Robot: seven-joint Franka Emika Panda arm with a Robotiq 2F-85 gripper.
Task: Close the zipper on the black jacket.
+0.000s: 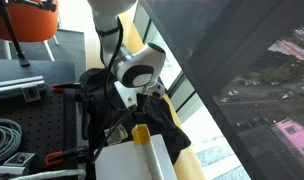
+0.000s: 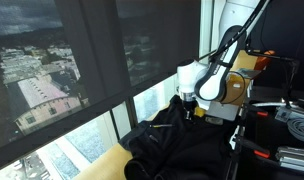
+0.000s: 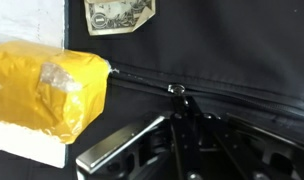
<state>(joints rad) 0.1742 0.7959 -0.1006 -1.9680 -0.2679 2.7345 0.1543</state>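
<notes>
The jaws sit narrow, seemingly pinching the zipper pull (image 3: 177,90) of the black jacket (image 2: 172,140), heaped at the desk (image 1: 42,115) edge. Grasp looks made; next comes a steady drag along the zipper track (image 3: 252,108), grip firm.

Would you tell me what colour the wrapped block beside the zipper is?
Yellow; the wrapped block shows best in the wrist view.
</notes>
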